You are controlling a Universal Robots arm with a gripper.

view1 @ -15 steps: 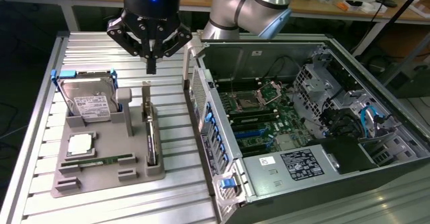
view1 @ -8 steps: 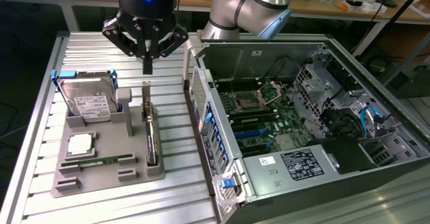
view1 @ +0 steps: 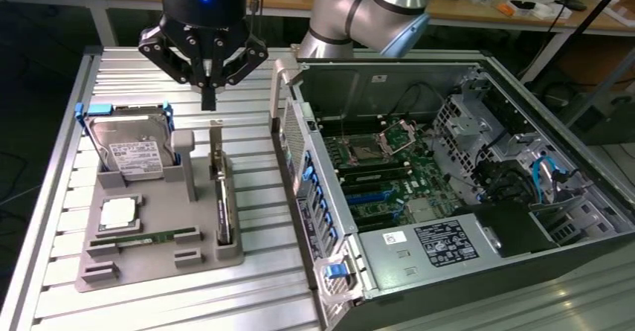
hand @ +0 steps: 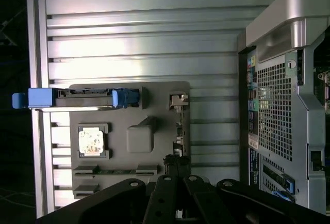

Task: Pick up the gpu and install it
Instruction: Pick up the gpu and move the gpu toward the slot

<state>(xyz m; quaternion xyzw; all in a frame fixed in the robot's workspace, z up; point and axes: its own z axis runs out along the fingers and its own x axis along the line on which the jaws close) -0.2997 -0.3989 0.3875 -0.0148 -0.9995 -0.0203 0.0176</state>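
Slatted metal tabletop (view1: 198, 301) carrying a grey holder (view1: 159, 268) and, on the exterior view's right, an open computer case (view1: 308, 190) lying on its side with the motherboard exposed. Nearest the camera in the holder lies the narrow green memory stick (view1: 139, 239), with a square processor (view1: 119, 212) just behind it. The gpu (view1: 222, 197) stands on its long edge in a slot along the holder's side closest to the case, its pale metal bracket at the far end. Farther back, a hard drive (view1: 134, 152) in a blue carrier leans upright in its own slot. The gripper (view1: 207, 104) hangs above the far end of the gpu, apart from it, fingers pressed together and holding nothing. Behind it, the grey and blue arm (view1: 367, 11) bends over the rear of the case. In the wrist view the gripper (hand: 176, 163) points down at the holder (hand: 154, 92), where the gpu (hand: 179, 126) appears edge-on beside the case (hand: 278, 105).
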